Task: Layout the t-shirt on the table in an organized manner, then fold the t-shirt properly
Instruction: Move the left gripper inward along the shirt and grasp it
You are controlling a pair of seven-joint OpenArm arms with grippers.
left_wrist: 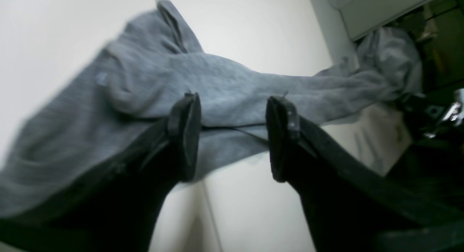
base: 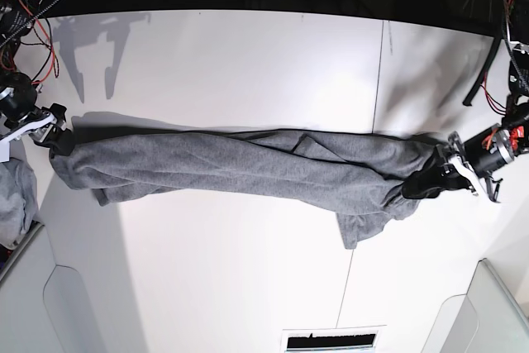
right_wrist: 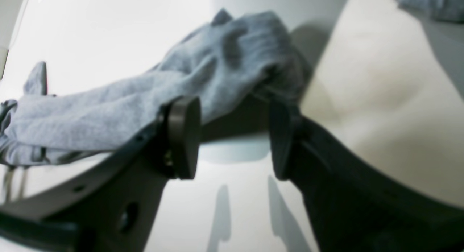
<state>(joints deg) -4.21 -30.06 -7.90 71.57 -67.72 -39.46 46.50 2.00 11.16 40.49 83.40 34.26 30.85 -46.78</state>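
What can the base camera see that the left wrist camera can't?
Only the base view shows the whole t-shirt stretched in a long band across the table, with the right gripper at one end and the grey clothes heap beside it. Only the left wrist view shows the left gripper up close, jaws apart with nothing between them. Both show the grey shirt lying on the white table.

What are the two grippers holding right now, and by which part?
Nothing: the left gripper and right gripper stand open at opposite ends of the stretched charcoal-grey cotton t-shirt.
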